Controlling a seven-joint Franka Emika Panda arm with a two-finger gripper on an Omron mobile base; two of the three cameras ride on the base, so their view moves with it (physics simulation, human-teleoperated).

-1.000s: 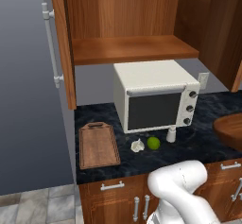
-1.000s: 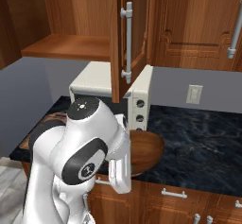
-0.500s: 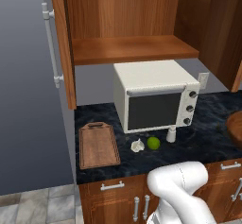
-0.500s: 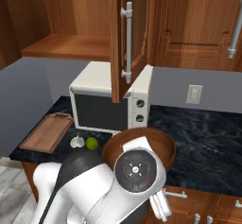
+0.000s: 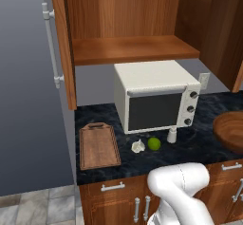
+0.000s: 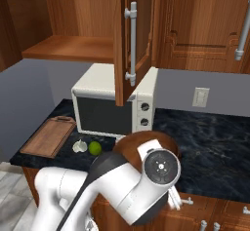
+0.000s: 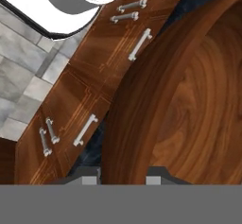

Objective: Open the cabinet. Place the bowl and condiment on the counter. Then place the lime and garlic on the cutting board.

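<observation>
One two-finger gripper [image 7: 124,175] clamped on the rim of one dark brown wooden bowl [image 7: 189,100]; one green lime [image 5: 154,144], one off-white garlic bulb [image 5: 138,146], one white condiment shaker [image 5: 172,135], one wooden cutting board [image 5: 98,146]

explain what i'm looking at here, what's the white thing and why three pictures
The white thing is a robot arm in a simulated kitchen. Two pictures come from cameras on its base, behind it to its left and right. The third looks along its gripper, which is shut on the rim of a round dark brown wooden bowl. On the black marbled counter stand a white microwave, a small white shaker bottle, a bright green lime, an off-white garlic bulb and a brown wooden cutting board. The reddish-brown wall cabinet above is open.
</observation>
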